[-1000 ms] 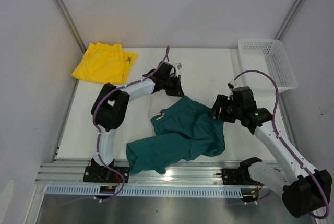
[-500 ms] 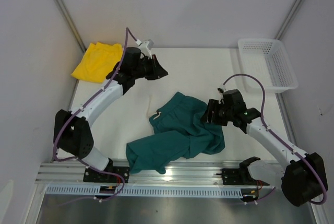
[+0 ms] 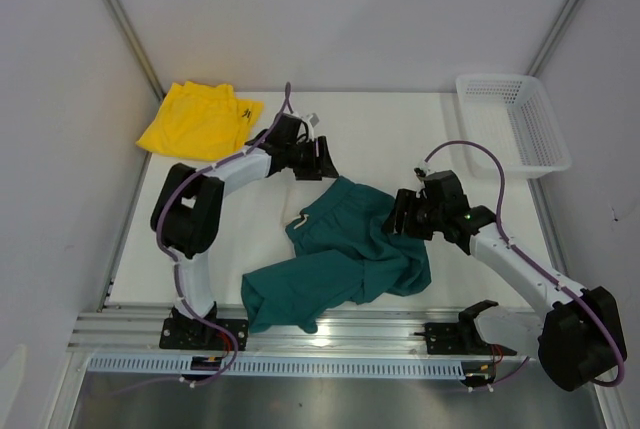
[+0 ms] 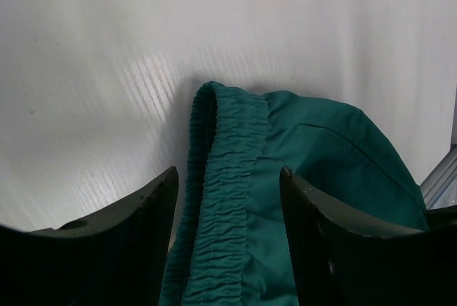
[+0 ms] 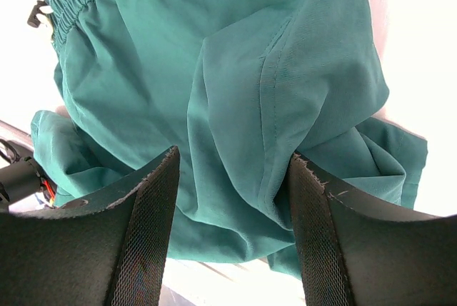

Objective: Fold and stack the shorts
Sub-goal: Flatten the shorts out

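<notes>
Laid fairly flat at the table's (image 3: 400, 129) ten o'clock corner, well apart from the rest: yellow shorts (image 3: 200, 119), probably set there as the base of the stack. Heaped and twisted near six o'clock: teal shorts (image 3: 345, 254), not yet folded. At their twelve o'clock edge: left gripper (image 3: 325, 164), jaws wide, clamping nothing (elastic waistband (image 4: 228, 199) running straight between them in the wrist view). At two o'clock: right gripper (image 3: 402, 214), likewise spread above a loose fold, empty. Probably lined up to pinch and pull the cloth flat.
</notes>
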